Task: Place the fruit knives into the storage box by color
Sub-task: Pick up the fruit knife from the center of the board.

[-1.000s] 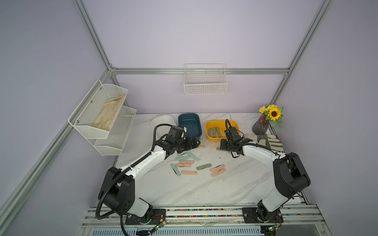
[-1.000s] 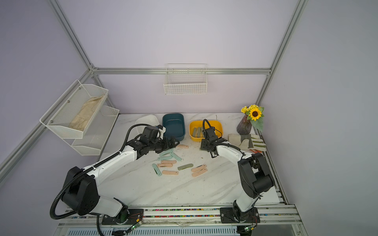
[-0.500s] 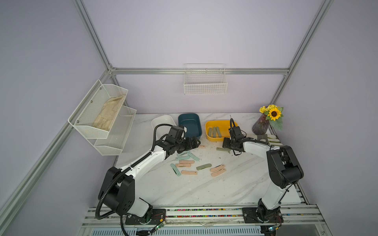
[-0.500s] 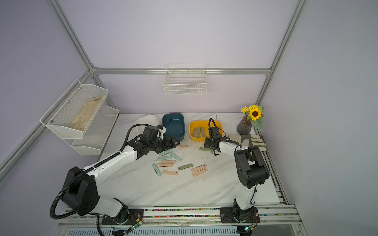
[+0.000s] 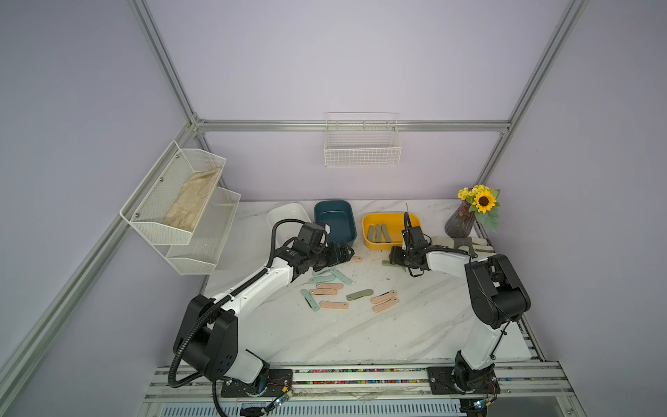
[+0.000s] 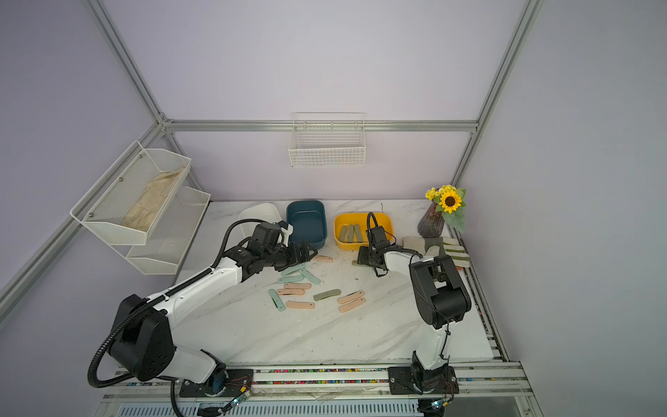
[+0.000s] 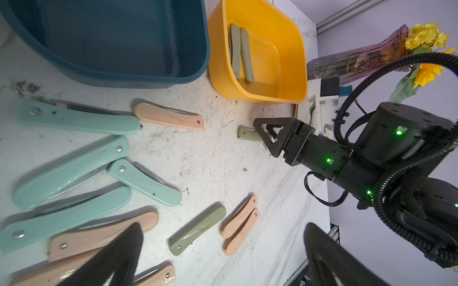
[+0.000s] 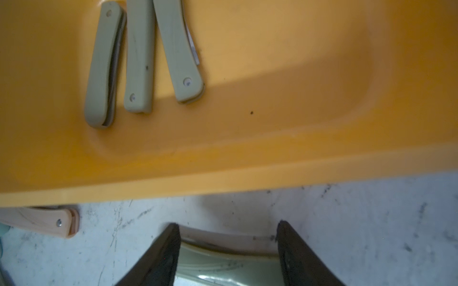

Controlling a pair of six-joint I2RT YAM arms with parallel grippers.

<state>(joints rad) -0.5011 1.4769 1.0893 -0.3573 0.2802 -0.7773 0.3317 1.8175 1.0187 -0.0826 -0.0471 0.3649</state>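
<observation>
Olive knife [image 8: 223, 265] lies parallel to yellow box's [image 8: 247, 183] front rim, between right gripper's [image 8: 228, 222] jaws, grip unclear; left gripper [image 5: 346, 253] gapes.

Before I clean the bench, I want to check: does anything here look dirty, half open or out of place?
Yes. Some mint green knives lie with blades partly out of the handles, seen in the left wrist view. Dark crumbs and scuffs mark the table, thickest beside the teal box.

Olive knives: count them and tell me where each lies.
5. Three olive knives lie in the yellow box; one lies loose on the table; one lies beneath the right gripper. More may be hidden.
</observation>
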